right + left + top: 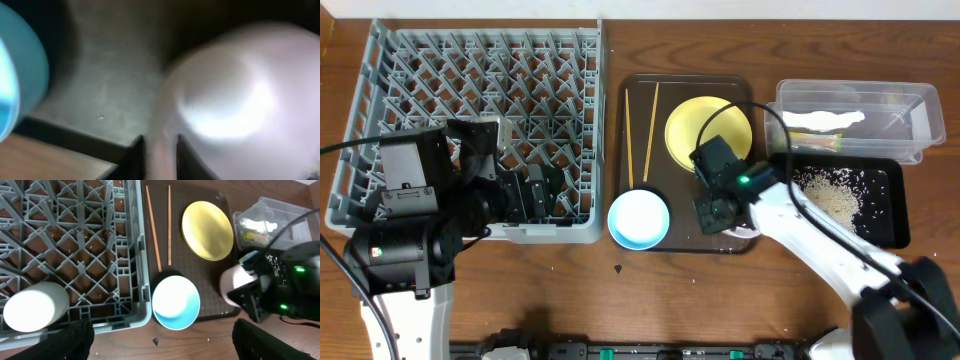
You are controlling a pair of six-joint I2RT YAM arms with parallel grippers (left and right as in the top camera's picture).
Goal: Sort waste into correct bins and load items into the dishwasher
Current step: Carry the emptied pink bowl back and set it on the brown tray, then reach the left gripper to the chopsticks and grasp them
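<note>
The left gripper [165,347] is hanging over the near edge of the dish rack [470,80] with its two dark fingers [75,340] spread far apart and nothing between them; the left arm is covering the rack's near rows in the overhead view, so the white cup [35,307] is showing only in the left wrist view, where it is sitting along the rack's near edge.

The right gripper [717,212] is hovering low over the near right part of the serving tray [740,92], and it is hiding most of the white bowl [235,280]; only a pale sliver of that bowl is peeking out beneath it from above. The right wrist view is badly blurred; the bowl is filling its right half, and two dark fingertips are sitting close together at the bowl's rim, but I cannot tell whether they are pinching it.

The light blue bowl [639,218] is resting at the tray's near left corner; the yellow plate [695,125] and the two chopsticks [629,135] are lying further back on it.

The clear tub [920,100] is holding the napkin [825,120] and the snack wrapper [820,141], the latter half hidden at the tub's wall; the rice scraps [835,190] are lying in the black tray [890,215], partly covered by the right arm.
</note>
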